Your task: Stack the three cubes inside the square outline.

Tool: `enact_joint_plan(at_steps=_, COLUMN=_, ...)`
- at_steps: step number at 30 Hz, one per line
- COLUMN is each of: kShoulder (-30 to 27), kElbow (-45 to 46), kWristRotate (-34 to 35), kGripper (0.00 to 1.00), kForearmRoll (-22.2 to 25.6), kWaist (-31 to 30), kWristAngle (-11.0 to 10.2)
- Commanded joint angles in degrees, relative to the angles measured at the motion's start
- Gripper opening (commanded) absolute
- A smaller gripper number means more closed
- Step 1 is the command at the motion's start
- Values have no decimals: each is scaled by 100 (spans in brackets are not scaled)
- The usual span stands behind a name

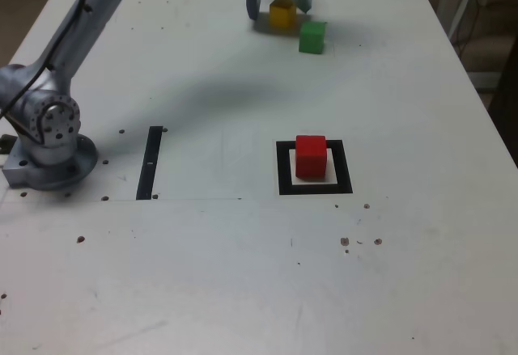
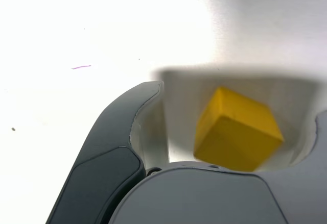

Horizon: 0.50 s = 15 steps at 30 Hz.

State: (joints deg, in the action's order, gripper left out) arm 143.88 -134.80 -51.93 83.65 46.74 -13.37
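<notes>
I see the grey arm's jaws (image 1: 279, 6) spread wide at the far side of the white tabletop (image 1: 243, 274), straddling the small yellow cube (image 1: 282, 12) without gripping it. The small green cube (image 1: 312, 37) sits just beside it, to the exterior view's right. The small red cube (image 1: 311, 156) rests inside the thick black square outline (image 1: 283, 169), nearer me.

Gripper (image 1: 280, 3) fingers (image 1: 253, 3) straddle yellow cube (image 1: 282, 12) w/ gaps either side. Green cube (image 1: 312, 36) sits just beside it on the exterior view's right, crowding that finger. Red cube (image 1: 311, 155) sits inside the square outline (image 1: 283, 169); above it is free. Table (image 1: 243, 274) btwn far cubes and outline is bare. Arm base (image 1: 48, 149) and black strip (image 1: 150, 162) lie well off to that view's left.
</notes>
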Motion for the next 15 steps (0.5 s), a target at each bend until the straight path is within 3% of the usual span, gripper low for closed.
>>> enact_joint_plan(at_steps=1, kShoulder=8, kElbow=-45, kWristRotate=-10, kGripper=91, kForearmRoll=49, kWaist=3, kWristAngle=-16)
enact_joint_plan(at_steps=15, kShoulder=20, kElbow=-87, kWristRotate=1, kGripper=66, kForearmRoll=90, kWaist=-85, kWristAngle=5)
